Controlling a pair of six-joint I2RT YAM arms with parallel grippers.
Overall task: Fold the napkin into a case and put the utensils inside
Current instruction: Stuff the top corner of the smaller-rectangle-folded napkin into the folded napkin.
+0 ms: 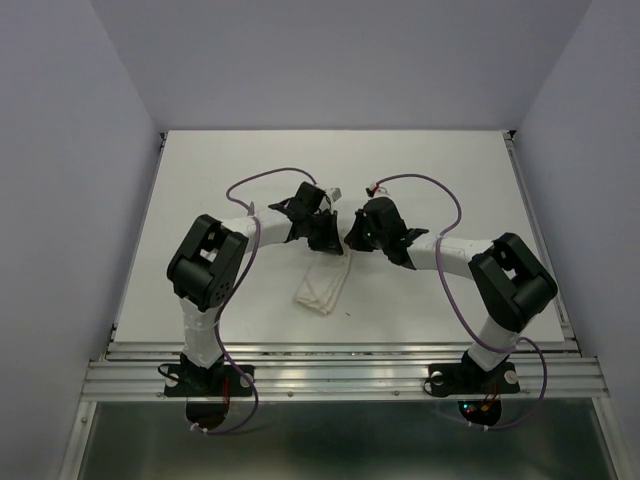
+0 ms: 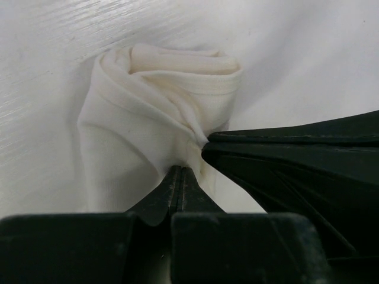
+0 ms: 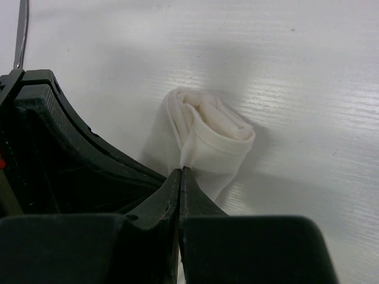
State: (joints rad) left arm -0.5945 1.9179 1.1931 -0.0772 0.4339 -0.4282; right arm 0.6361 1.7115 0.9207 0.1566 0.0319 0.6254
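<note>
The napkin is a folded white strip of several layers at the table's middle. Its far end is pinched by both grippers, which meet tip to tip. My left gripper is shut on one edge of the napkin, its jaws pressed together on the cloth. My right gripper is shut on the neighbouring edge of the napkin, with its tips closed. The cloth curls into an open loop below the tips. One slim silver part of the left gripper shows at the far left of the right wrist view; no utensils are in sight.
A white table with raised rails at its left and right edges and a metal rail at the near edge. Purple cables loop above both arms. A small silver end sticks out behind the left gripper.
</note>
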